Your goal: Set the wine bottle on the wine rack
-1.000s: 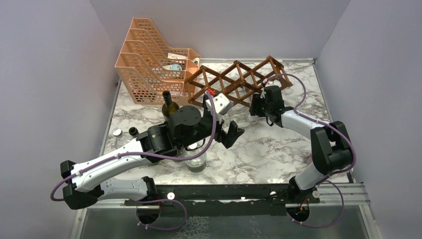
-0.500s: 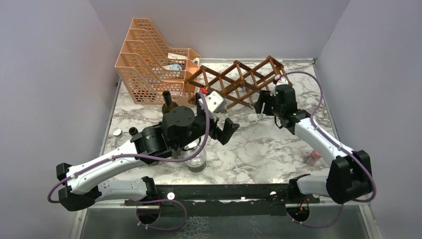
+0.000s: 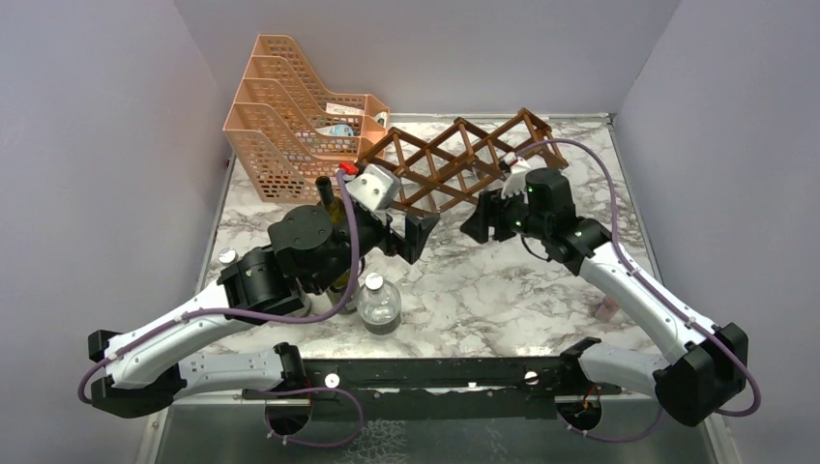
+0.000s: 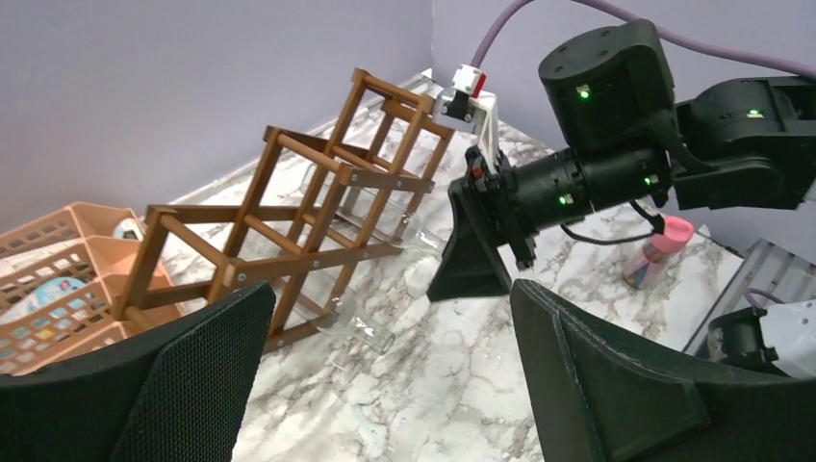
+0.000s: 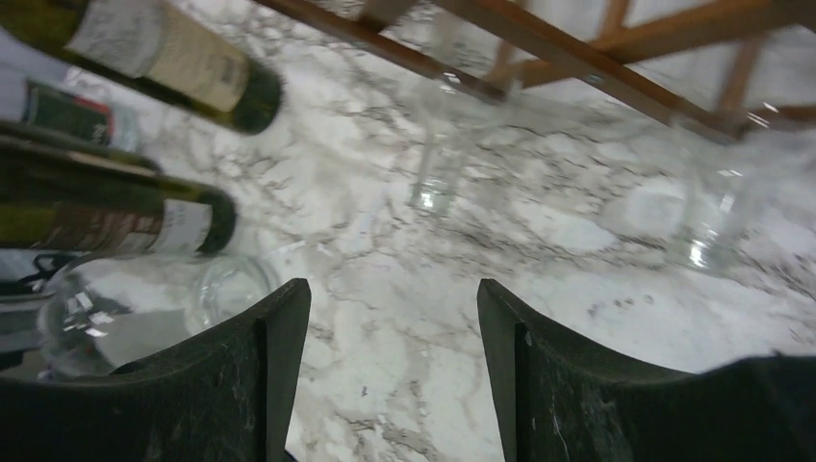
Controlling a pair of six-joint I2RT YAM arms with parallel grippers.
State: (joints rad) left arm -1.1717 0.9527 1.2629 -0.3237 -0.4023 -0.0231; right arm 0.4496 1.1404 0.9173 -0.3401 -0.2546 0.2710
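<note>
Two clear bottles (image 5: 435,168) (image 5: 707,226) in wine rack (image 4: 351,175)

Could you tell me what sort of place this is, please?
Probably a lab robot test cell, not a home: plain lilac walls box in a marble-patterned tabletop, two arms are bolted to a rail at its near edge, with a wine rack and file tray as props.

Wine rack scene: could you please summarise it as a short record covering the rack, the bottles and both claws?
wine rack: rear of table, clear bottles lying in lower openings
dark wine bottle: upright on table, left of rack
left claw: open, empty
right claw: open, empty, near rack's front
file tray: orange, beside rack's left end
</note>
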